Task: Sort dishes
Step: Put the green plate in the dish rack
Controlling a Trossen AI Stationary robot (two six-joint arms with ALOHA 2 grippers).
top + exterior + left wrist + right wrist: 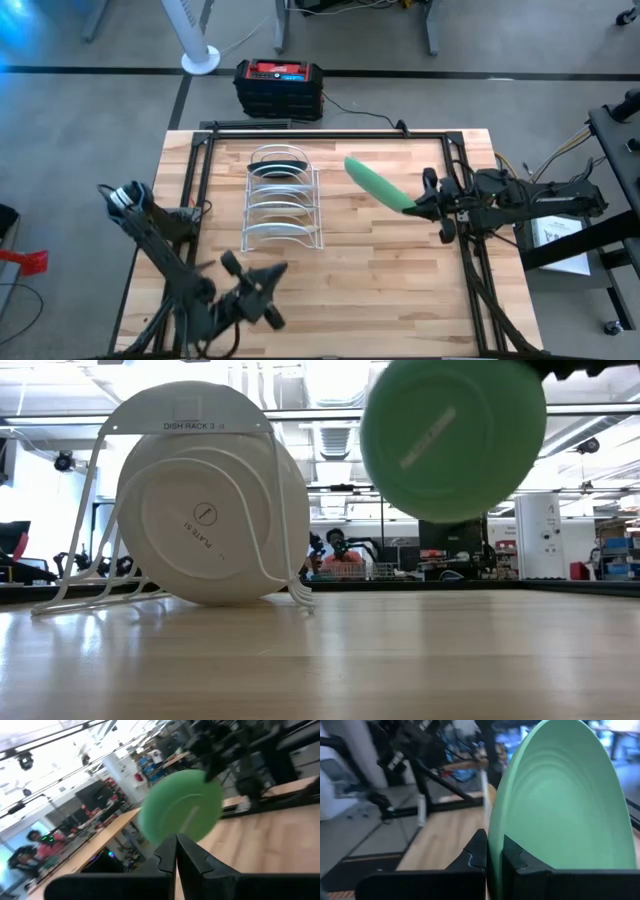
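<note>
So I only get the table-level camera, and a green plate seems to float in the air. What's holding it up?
Observer: The right gripper pinches the green plate by its rim, on edge, to the right of the white rack.
Visitor: And the other arm?
Observer: The left gripper is shut on nothing, over the table's left half.
Visitor: I see only white plates in that rack.
Observer: From above, a dark plate stands in its far end slot.

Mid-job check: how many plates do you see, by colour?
Green plate, in right gripper: 1
Dark plate, in rack: 1
White plates, in rack: 3
Total: 5 for sure; the rack may hide more.
</note>
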